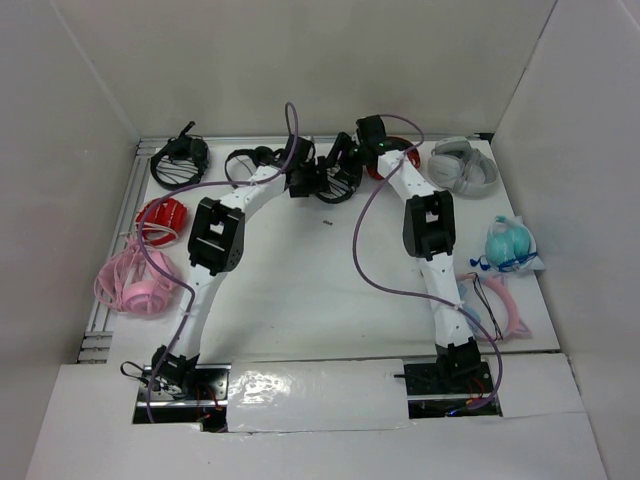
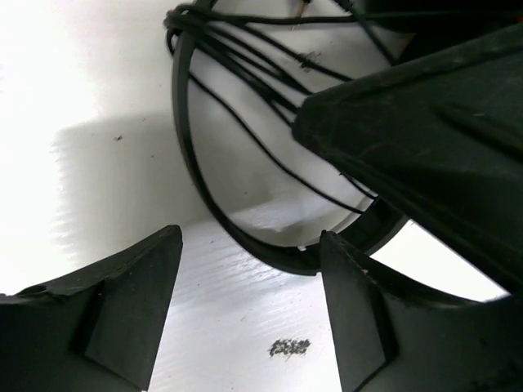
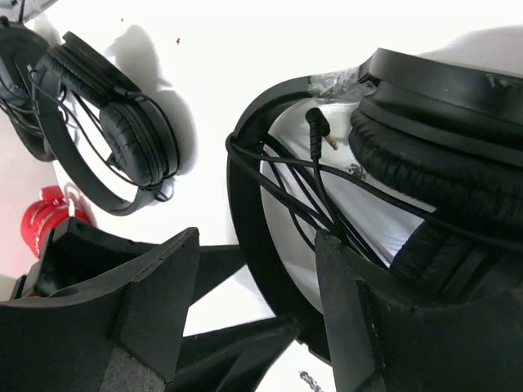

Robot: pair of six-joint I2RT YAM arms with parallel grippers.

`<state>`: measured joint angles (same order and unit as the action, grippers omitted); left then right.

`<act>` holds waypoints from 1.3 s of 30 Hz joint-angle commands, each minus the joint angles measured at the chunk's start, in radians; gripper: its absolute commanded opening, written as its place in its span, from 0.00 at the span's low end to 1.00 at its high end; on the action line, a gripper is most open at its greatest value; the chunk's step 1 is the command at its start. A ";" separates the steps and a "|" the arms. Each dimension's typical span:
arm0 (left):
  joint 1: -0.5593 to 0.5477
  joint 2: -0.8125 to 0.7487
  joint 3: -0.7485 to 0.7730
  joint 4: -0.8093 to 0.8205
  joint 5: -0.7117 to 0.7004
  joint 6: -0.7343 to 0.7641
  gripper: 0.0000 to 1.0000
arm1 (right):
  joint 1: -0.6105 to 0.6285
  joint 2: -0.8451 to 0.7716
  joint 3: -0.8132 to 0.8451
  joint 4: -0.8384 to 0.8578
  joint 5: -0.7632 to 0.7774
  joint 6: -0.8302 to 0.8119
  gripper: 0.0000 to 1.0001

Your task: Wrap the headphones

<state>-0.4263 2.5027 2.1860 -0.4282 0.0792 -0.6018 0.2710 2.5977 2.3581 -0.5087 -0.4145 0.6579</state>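
Your white worktop has headphones all round the edges. Far edge, left to right: black headset, black pair, the headphones with cable strands crossing inside the band, red pair, grey pair. Left side: red set, pink set. Right side: teal pair in a clear bag, pink headband just beside it.

headphones with matt black plastic band, wrinkled leather-like pads, smooth white table
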 commanded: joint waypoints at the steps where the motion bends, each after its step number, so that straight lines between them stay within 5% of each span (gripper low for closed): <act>1: -0.003 -0.067 0.026 -0.010 -0.010 0.019 0.81 | 0.019 -0.112 0.006 0.056 0.005 -0.056 0.66; 4: 0.003 -0.097 0.020 -0.024 -0.019 0.019 0.82 | 0.028 -0.172 -0.002 0.042 0.005 -0.083 0.68; 6: 0.003 -0.119 0.008 -0.032 -0.025 0.022 0.86 | 0.040 -0.197 -0.002 0.030 0.008 -0.115 0.83; 7: 0.003 -0.148 0.000 -0.030 -0.022 0.026 0.88 | 0.046 -0.230 -0.002 0.023 0.009 -0.125 0.99; 15: -0.043 -0.479 -0.178 -0.024 -0.031 0.080 0.98 | 0.068 -0.537 -0.153 0.016 0.076 -0.184 1.00; 20: -0.114 -0.779 -0.465 -0.031 -0.125 0.077 0.99 | 0.056 -0.793 -0.523 0.103 0.103 -0.205 1.00; 29: -0.200 -1.584 -1.144 -0.125 -0.260 -0.137 0.99 | 0.068 -1.541 -1.319 0.236 0.462 -0.201 1.00; 32: -0.203 -1.729 -1.201 -0.229 -0.298 -0.200 0.99 | 0.068 -1.779 -1.540 0.242 0.594 -0.163 1.00; 39: -0.242 -1.792 -1.209 -0.365 -0.380 -0.277 0.99 | 0.060 -2.082 -1.617 0.101 0.763 -0.118 1.00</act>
<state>-0.6426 0.7067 0.9791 -0.7414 -0.2409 -0.8192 0.3313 0.5533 0.7551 -0.3748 0.2230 0.5072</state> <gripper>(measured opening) 0.993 0.994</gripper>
